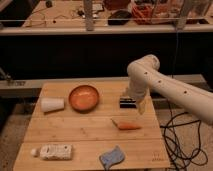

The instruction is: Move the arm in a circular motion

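Pincer (135,101) right of bowl (83,97), behind carrot (128,126).

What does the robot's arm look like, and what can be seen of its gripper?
The cream-white robot arm is made of thick, smooth, rounded tube segments with a bulbous joint and a row of small dark dots along it. The gripper at its lower end, above the wooden table's right side, looks pale and slim.
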You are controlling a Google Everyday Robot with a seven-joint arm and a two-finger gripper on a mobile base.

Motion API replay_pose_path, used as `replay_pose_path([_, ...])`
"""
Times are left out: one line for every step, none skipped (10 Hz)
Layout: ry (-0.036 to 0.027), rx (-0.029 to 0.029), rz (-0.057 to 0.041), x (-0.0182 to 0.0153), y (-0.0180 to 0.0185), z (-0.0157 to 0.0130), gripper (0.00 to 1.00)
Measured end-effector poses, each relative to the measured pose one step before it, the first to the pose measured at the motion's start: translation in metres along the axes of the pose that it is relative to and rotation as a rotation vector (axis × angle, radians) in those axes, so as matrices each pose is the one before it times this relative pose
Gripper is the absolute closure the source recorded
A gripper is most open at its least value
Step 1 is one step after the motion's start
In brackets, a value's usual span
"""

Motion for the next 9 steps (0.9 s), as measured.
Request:
replay_pose_path([-0.00321, -0.00298, -0.01102, -0.00549, 0.00076, 0.00046, 0.20])
replay_pose_path([-0.00085, -0.00311, -0.00958, -0.00554, 0.00155, 0.00044, 0.20])
replay_pose_path([0.00063, -0.00178, -0.00227, -0.00138, 0.00231, -0.00002, 0.20])
replay_pose_path([0.00036, -0.00125, -0.00290, -0.00319, 0.00292, -0.00024, 0.20])
replay_pose_path([-0.00072, 0.00002, -0.00869, -0.00510, -0.00003, 0.00073, 0.20])
replay_pose_path([-0.00087, 0.00060, -0.01035, -0.00600, -0.00205, 0.00048, 0.20])
replay_pose_path([0.00189, -0.00162, -0.00945, -0.00529, -0.00217, 0.00043, 0.20])
replay_pose_path([-0.00148, 0.00083, -0.00796, -0.00522, -0.00387, 0.00038, 0.20])
replay_pose_path([0.00184, -0.00166, -0.00289, -0.00077, 0.00055, -0.00030, 0.20])
